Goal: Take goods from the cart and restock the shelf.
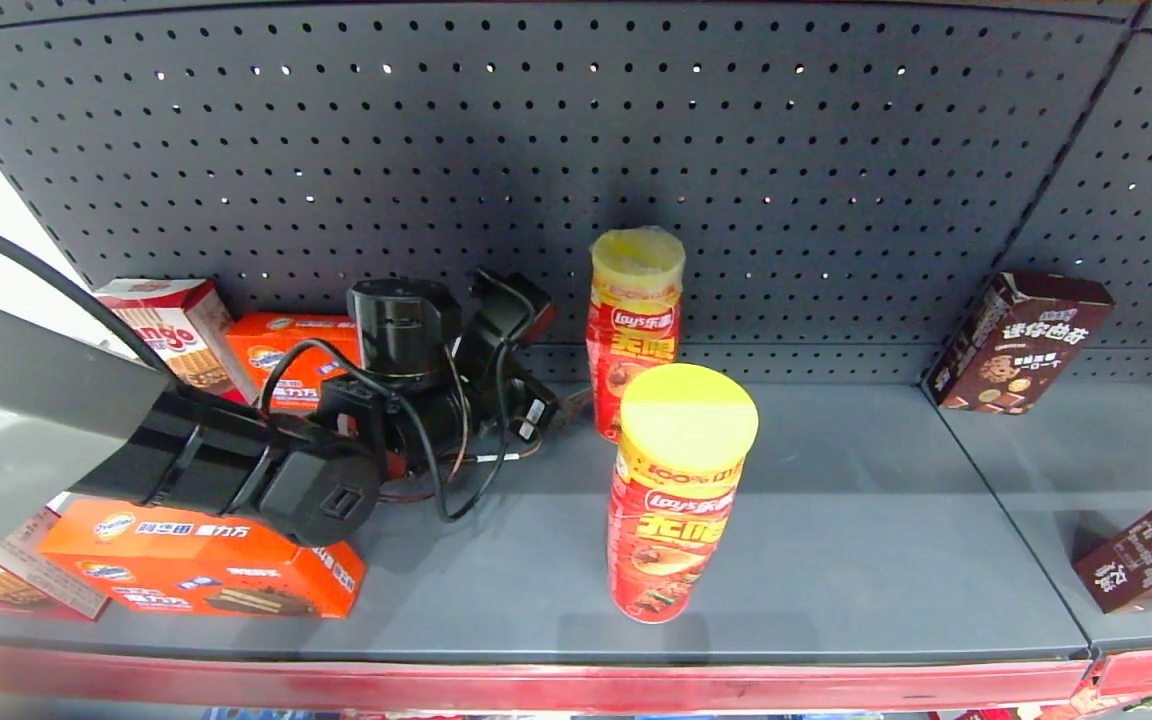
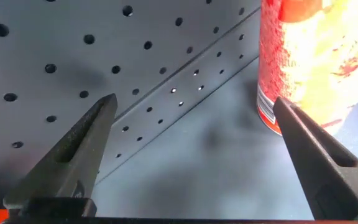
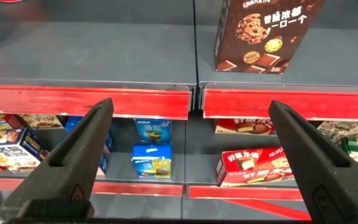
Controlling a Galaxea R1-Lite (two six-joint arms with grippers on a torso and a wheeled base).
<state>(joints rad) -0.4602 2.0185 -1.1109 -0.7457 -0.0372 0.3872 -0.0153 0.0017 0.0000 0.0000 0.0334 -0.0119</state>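
Red cylindrical crisp can with yellow lid, the rear of two, stands just beside the left gripper, whose fingers are spread and empty; the left wrist view crops its top. Second can stands nearer the red shelf edge. Right gripper: likewise spread, empty.

upper link: I'm sporting a chunky matte grey shell, flat-faced, with a thick black cable arcing off behind it
forearm: going all black here, ribbed housing ending in a rounded block with a little rectangular port
wrist joint: I'm lugging a fat black cylinder with a flat round cap
wiring: thin black wires are looping loose round the wrist, white tags dangling
left gripper: fingers are looking dark grey, long tapered wedges, each slotted
right gripper: same deal, dark slotted wedges, small round hole showing near each base
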